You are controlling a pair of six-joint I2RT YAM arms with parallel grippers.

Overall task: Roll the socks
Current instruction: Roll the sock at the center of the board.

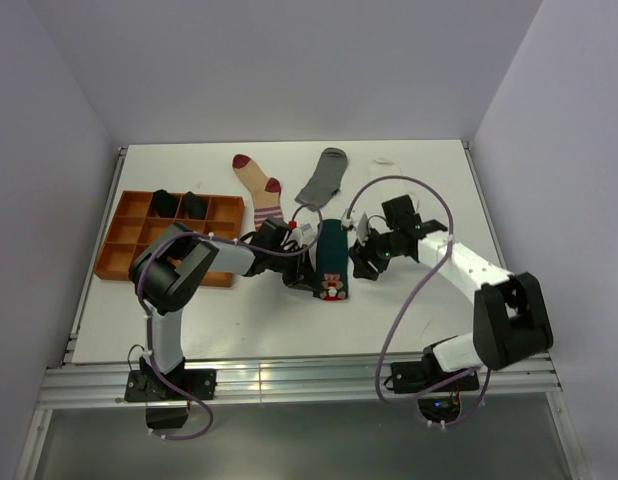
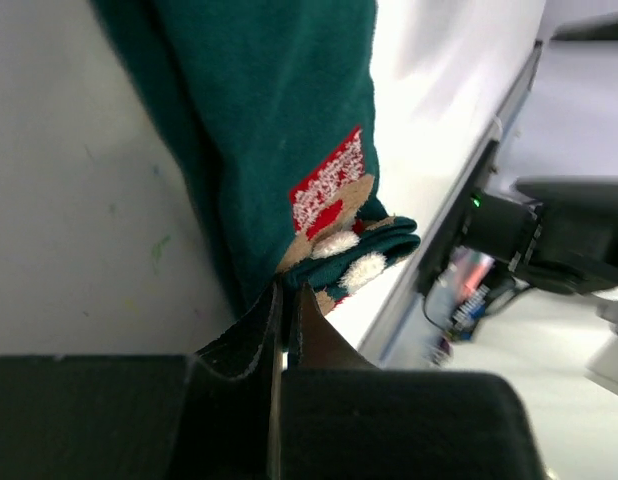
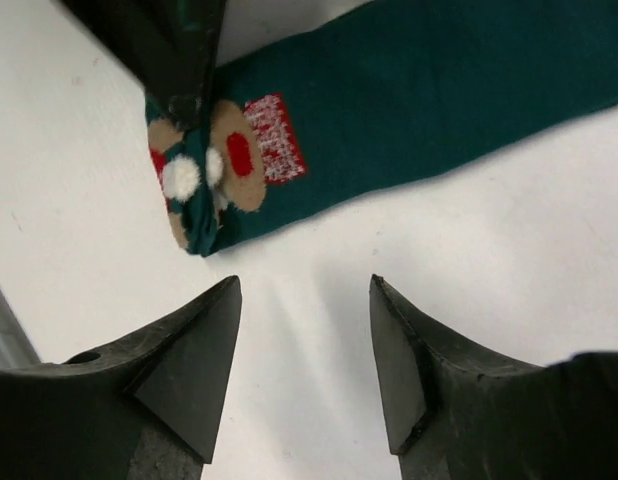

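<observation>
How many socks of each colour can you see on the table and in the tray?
Black socks: 2, in the orange tray
Dark teal Christmas sock: 1
Beige red-striped sock: 1
Grey sock: 1
White sock: 1, barely visible
Total: 6

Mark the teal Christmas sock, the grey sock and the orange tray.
teal sock (image 1: 334, 248): top external view, middle of its body.
grey sock (image 1: 324, 180): top external view, middle of the sock.
orange tray (image 1: 127, 232): top external view, bare left compartment.
</observation>
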